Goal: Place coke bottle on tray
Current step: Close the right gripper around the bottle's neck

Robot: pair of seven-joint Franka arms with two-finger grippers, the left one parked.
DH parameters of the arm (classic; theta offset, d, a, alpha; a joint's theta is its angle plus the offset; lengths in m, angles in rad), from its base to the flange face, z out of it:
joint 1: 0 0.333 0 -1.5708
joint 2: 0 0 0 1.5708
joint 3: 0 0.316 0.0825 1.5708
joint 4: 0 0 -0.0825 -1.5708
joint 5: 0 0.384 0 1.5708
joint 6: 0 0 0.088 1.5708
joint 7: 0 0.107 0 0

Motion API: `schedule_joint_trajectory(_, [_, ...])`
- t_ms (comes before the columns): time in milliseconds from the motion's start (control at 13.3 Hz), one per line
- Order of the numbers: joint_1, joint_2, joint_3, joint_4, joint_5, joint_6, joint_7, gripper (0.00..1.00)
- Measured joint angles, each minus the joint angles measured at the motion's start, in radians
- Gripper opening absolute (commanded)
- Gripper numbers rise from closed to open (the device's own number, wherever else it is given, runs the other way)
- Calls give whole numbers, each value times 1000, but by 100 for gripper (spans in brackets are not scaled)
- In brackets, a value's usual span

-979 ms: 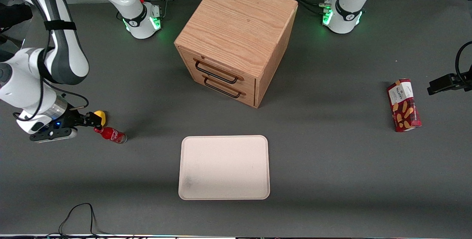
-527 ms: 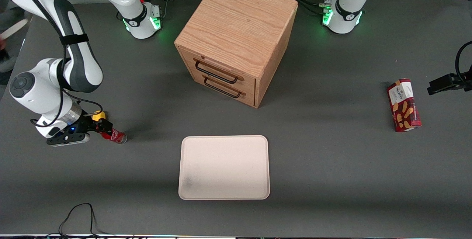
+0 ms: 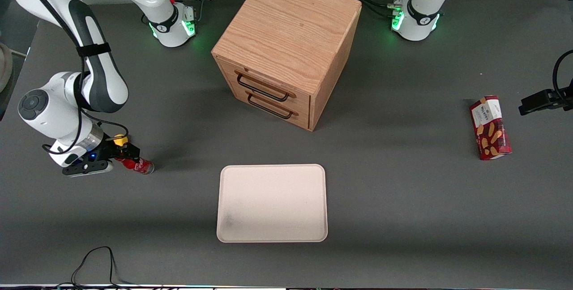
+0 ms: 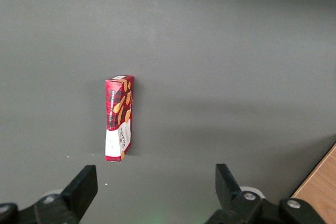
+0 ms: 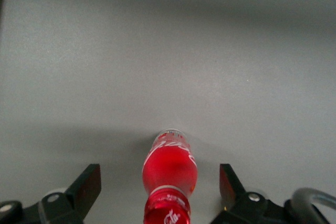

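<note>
We count one coke bottle [image 3: 135,164], lying between the spread fingers of the gripper [image 3: 127,155], and one yellow object [image 3: 119,139] just beside that gripper. Farther out from it we count one tray [image 3: 272,202], one wooden cabinet [image 3: 286,48] with two drawers, and one red snack box [image 3: 489,127].

White script lettering, only partly legible as "Cola", runs along the body and cap of the coke bottle [image 5: 169,174]. The red snack box [image 3: 489,127] carries a white label panel with dark print too small to read.
</note>
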Motion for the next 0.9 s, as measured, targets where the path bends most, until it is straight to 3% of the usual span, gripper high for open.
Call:
schedule_joint_trajectory(75, [0,-1,0,0,0,-4,-1,100])
schedule_joint_trajectory(151, [0,-3,0,0,0,-13,-1,93])
schedule_joint_trajectory(377, [0,-12,0,0,0,-29,-4,53])
schedule_joint_trajectory(603, [0,-13,0,1,0,-39,-8,27])
schedule_joint_trajectory(678, [0,-13,0,2,0,-39,-10,21])
schedule_joint_trajectory(904, [1,-13,4,34,0,-96,-14,18])
